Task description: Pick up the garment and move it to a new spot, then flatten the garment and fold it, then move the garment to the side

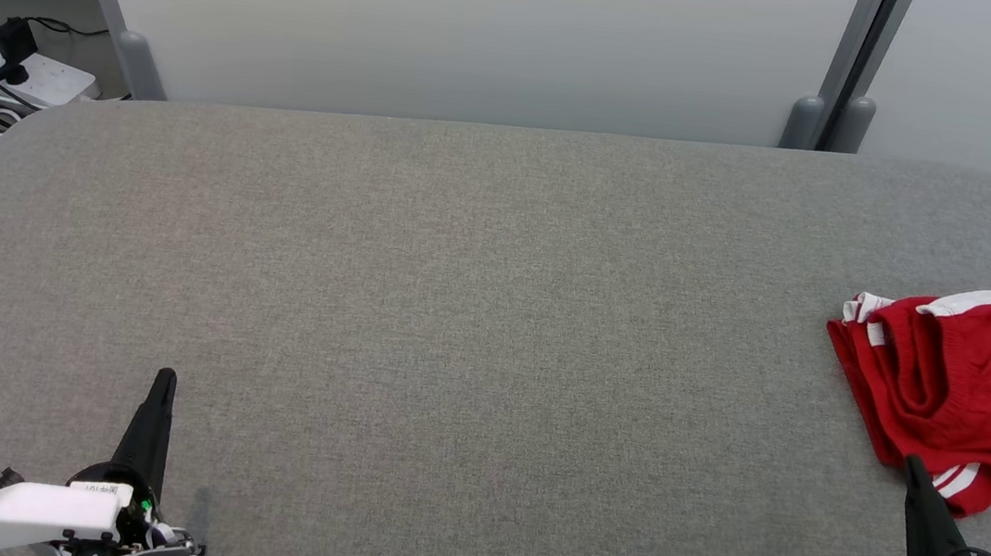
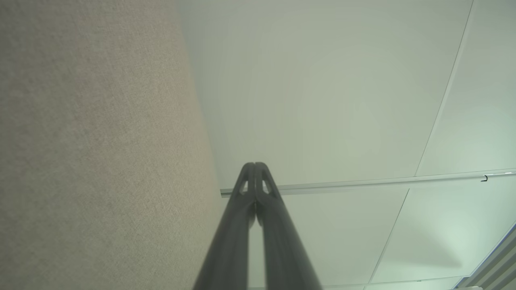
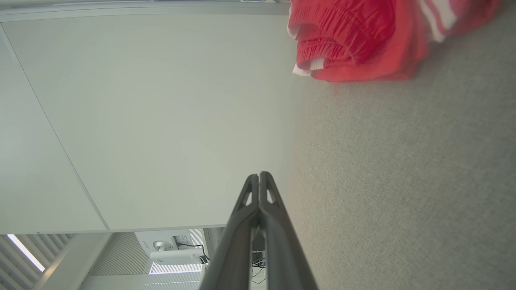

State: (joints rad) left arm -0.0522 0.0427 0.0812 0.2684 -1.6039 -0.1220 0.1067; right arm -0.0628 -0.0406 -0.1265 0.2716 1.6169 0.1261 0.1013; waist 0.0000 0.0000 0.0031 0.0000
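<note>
The left fingers [image 1: 150,430], long, dark and pressed together on nothing, lie over the near left corner of the grey fabric-covered surface [image 1: 454,311], well apart from the work. The right fingers [image 1: 928,532], likewise closed and empty, point from the near right corner toward the red cloth garment with white stripes [image 1: 977,389], which lies bunched in loose layers at the right edge. This fits either a heap awaiting pick-up or a folded piece already set aside. In my judgement, any grasp should part the fingers and take an outer hem, not the thick middle.
</note>
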